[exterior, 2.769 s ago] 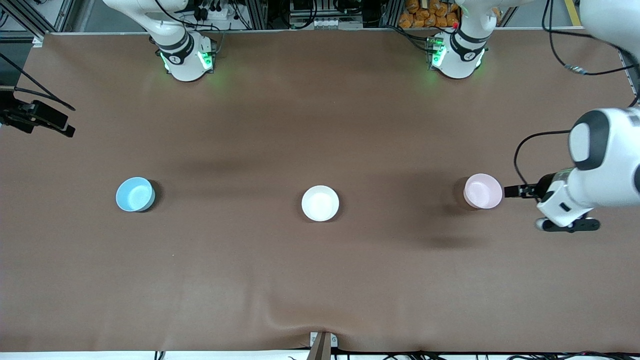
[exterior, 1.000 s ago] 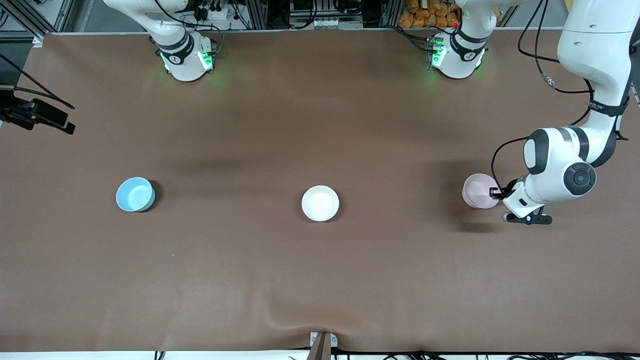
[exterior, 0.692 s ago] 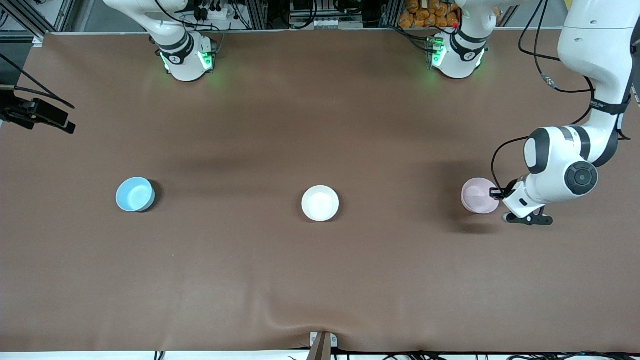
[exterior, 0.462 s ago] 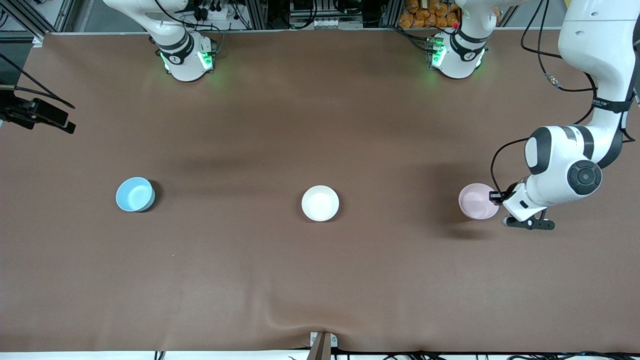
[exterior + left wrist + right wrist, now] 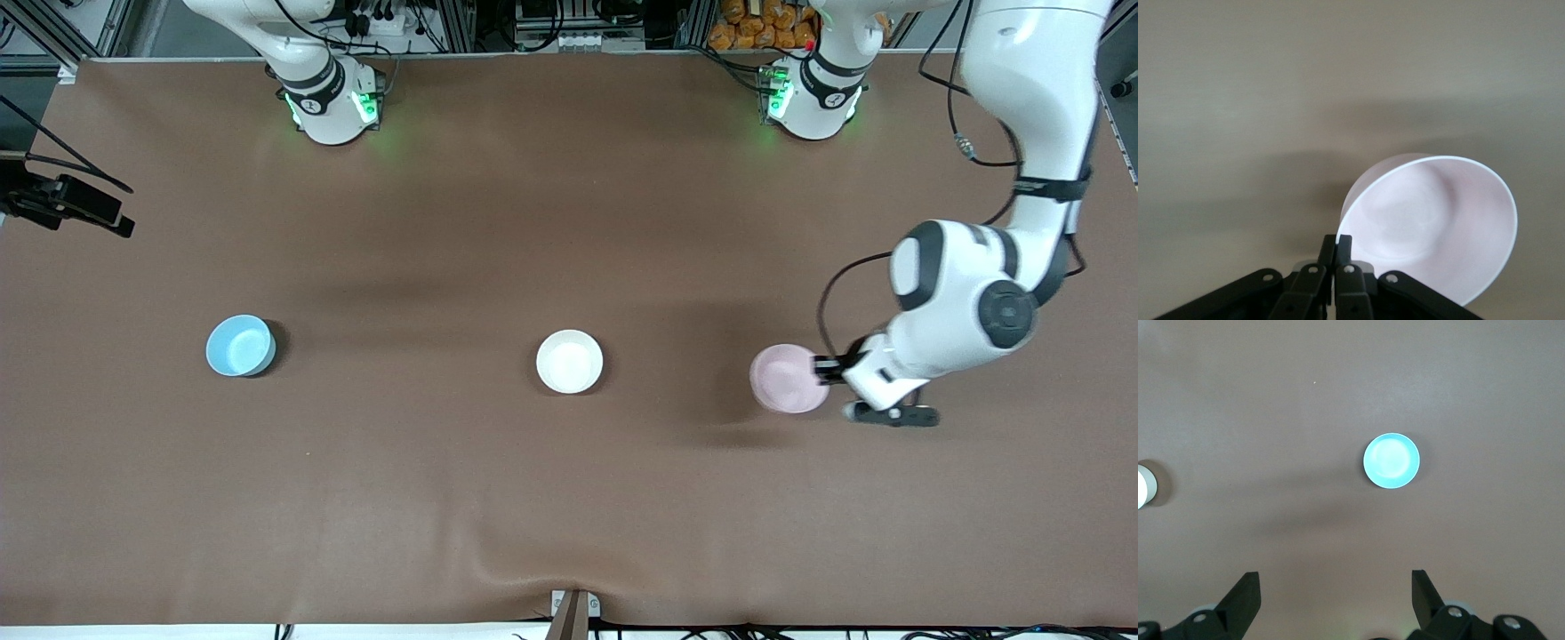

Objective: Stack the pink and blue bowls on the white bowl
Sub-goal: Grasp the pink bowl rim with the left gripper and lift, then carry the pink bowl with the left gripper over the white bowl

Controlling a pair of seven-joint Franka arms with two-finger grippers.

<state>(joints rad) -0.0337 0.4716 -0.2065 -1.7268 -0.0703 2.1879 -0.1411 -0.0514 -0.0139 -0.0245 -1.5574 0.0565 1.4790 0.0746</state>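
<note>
Soft, even overhead light falls on the brown table (image 5: 498,498), and the front view is sharp except for the moving left gripper and the pink bowl it holds. Blurred shadows lie beside the pink bowl (image 5: 786,379) and the blue bowl (image 5: 239,345). In the left wrist view the tabletop looks hazy and greyish, with broad dim bands.

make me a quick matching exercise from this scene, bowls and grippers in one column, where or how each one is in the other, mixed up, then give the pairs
Things:
1. pink bowl
2. blue bowl
3. white bowl
4. right gripper

States:
A. on the table between the other two bowls
B. jaws open, high over the blue bowl
C. pinched at its rim by the left gripper, off the table
D. on the table toward the right arm's end

Pairs: 1-C, 2-D, 3-A, 4-B
</note>
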